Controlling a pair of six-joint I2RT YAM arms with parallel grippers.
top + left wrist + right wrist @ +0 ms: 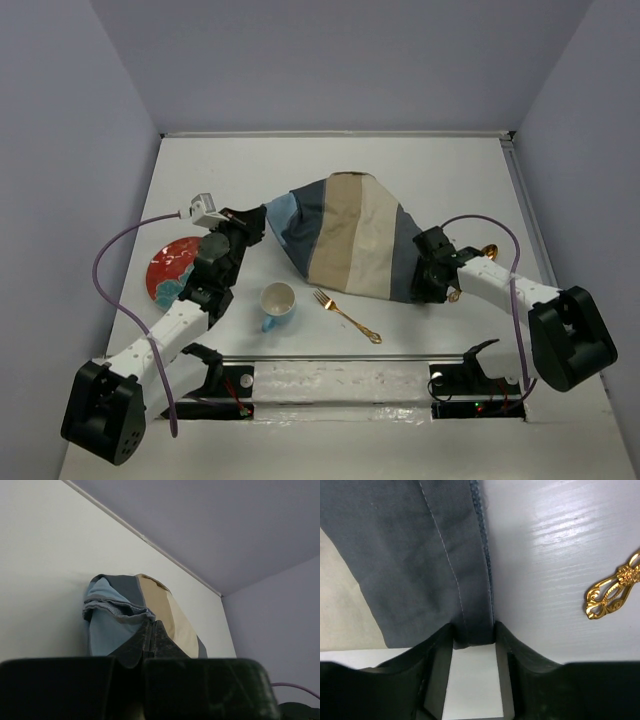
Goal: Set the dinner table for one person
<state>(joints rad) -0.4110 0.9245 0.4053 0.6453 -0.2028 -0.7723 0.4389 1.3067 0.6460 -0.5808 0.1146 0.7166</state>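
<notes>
The striped blue, tan and grey placemat [345,235] lies across the middle of the white dinner table [400,165]. Its left end is bunched to a point. My left gripper [256,222] is shut on that bunched end; in the left wrist view the fingers [159,642] meet under the gathered cloth [112,620]. My right gripper [428,278] is closing on the placemat's near right corner; in the right wrist view the grey hemmed corner [470,605] sits between the fingers [510,645].
A red plate [172,268] lies left of my left arm. A blue and white cup [278,304] and a gold fork [348,315] lie in front of the placemat. A gold spoon [487,251] lies by my right arm, and its handle shows in the right wrist view [612,592].
</notes>
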